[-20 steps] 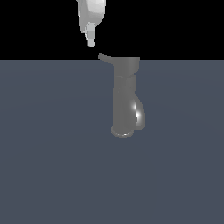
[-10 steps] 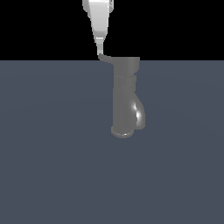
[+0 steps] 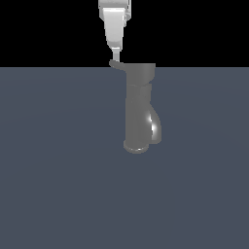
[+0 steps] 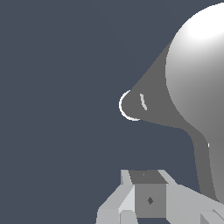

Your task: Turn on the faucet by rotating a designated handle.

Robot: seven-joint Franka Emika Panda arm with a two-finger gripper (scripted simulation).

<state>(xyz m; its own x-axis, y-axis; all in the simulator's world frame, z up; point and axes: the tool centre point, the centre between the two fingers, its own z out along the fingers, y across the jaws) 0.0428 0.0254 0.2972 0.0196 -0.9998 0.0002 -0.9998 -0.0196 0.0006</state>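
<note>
Item: tall dark grey metallic faucet (image 3: 140,109), upright on slate-blue worktop (image 3: 58,170). Thin grey lever handle (image 3: 118,65) unturned. White tool (image 3: 115,52), lowered since a second ago, tip meeting handle; spread indeterminable. Push imminent.

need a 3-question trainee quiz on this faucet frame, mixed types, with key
1. True or false: the gripper is directly above the tip of the handle.
2. The spout curves off the faucet toward which side of the exterior view? A) left B) right
3. Fill in: the handle sticks out from the faucet's ___ end.

Key: 1 false; 2 B; 3 top. Contact between gripper and handle cannot be confirmed from these views.
</note>
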